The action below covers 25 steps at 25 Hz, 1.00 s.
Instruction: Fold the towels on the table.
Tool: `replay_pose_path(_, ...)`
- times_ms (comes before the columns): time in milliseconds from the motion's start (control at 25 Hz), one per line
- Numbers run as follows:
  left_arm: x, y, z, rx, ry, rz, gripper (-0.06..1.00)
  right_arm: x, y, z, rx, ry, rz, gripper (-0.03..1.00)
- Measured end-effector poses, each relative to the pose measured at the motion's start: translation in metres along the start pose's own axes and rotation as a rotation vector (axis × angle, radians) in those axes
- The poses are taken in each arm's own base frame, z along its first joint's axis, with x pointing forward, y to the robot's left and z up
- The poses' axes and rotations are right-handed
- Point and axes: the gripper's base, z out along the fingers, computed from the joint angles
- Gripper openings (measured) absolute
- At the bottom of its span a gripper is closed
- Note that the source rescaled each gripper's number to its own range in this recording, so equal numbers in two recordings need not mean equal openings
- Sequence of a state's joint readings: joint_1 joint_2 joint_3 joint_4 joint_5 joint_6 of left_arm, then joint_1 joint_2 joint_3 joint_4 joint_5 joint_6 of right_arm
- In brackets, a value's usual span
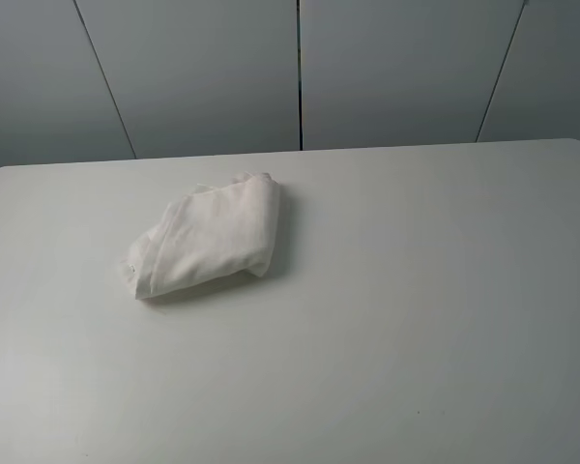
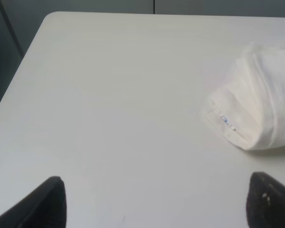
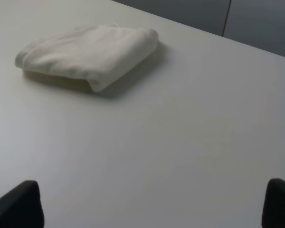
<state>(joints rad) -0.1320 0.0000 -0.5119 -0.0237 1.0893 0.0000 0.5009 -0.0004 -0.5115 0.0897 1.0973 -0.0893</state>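
The white towel (image 1: 208, 237) lies folded into a small thick bundle on the white table (image 1: 416, 290), left of centre and toward the back. It also shows in the left wrist view (image 2: 256, 104), with a small dark-printed label (image 2: 226, 120) on its near end, and in the right wrist view (image 3: 90, 54). My left gripper (image 2: 154, 204) is open and empty, its black fingertips (image 2: 47, 202) wide apart, short of the towel. My right gripper (image 3: 152, 204) is open and empty, well back from the towel. Neither gripper shows in the exterior high view.
A grey panelled wall (image 1: 300, 68) stands behind the table's back edge. The table's rounded back-left corner (image 2: 52, 16) shows in the left wrist view. Bare tabletop surrounds the towel on all sides.
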Motion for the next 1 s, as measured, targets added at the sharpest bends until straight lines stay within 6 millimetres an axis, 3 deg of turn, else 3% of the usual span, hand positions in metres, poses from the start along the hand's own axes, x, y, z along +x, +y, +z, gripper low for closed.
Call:
replay_pose_path(240, 0.0, 0.0, 0.0, 0.0, 0.0, 0.0, 0.98, -0.0007, 0.0011, 0.0013, 0.149, 0.001, 0.082, 1.0)
replay_pose_path(560, 0.0, 0.0, 0.0, 0.0, 0.0, 0.0, 0.98, -0.0019, 0.0013, 0.0037, 0.48, 0.003, 0.263, 1.0)
replay_pose_path(1000, -0.0002, 0.0, 0.0, 0.0, -0.002, 0.0, 0.98, -0.0019, 0.0011, 0.0037, 0.493, 0.003, 0.269, 1.0)
